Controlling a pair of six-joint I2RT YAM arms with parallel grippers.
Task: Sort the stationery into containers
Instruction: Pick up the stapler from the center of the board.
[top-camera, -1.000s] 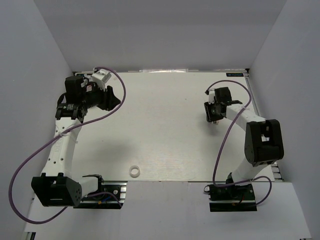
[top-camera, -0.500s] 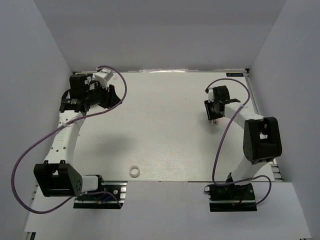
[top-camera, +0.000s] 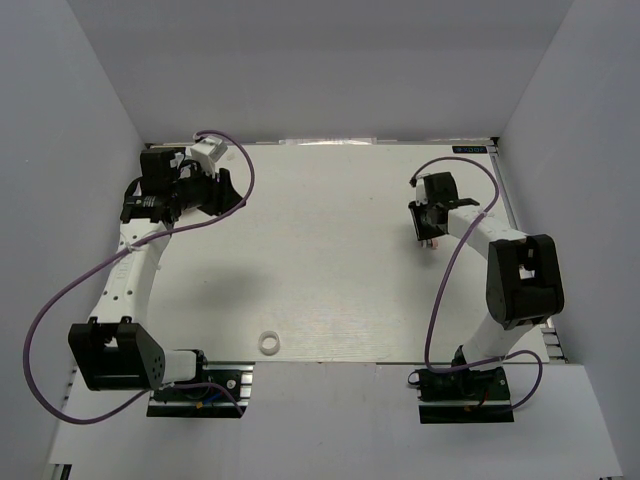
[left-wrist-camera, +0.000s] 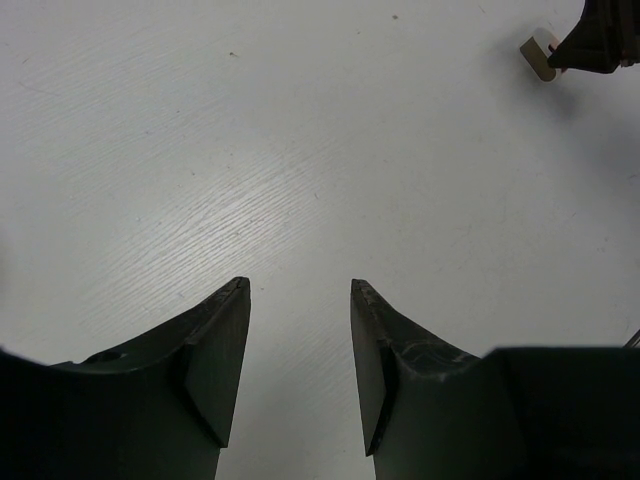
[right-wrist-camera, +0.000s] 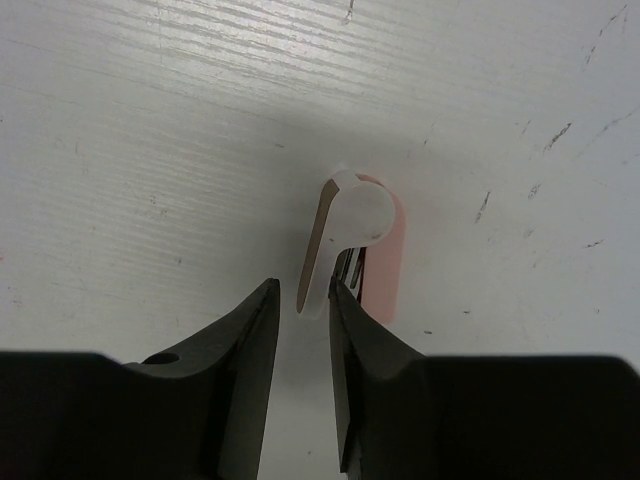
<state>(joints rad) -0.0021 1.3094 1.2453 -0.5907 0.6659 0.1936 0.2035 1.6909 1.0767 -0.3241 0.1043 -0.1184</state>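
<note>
In the overhead view we see the left gripper (top-camera: 228, 190) in the upper left of the frame, above the white table (top-camera: 330, 260). In its own wrist view the two dark fingers (left-wrist-camera: 215, 350) stand well apart. Only bare, lightly scratched tabletop shows between them, and they hold nothing.

The right gripper (top-camera: 428, 235) sits in the upper right of the overhead view, low over the table. Its wrist view shows the fingers (right-wrist-camera: 245, 340) drawn close together with only a narrow gap. A small white-and-pink item (right-wrist-camera: 350, 240) lies on the table in the centre of that frame, and its near end reaches into the gap. We cannot tell whether the fingers actually pinch it or only flank it.

The white tape ring (top-camera: 268, 343) lies flat at the bottom centre of the overhead view. It is near the table's front edge, between the two arm bases and well apart from both grippers.

Purple cables (top-camera: 60, 300) loop along each arm.

A small label (top-camera: 470, 150) with teal print sits at the table's upper right edge, but it is too small for us to read.
</note>
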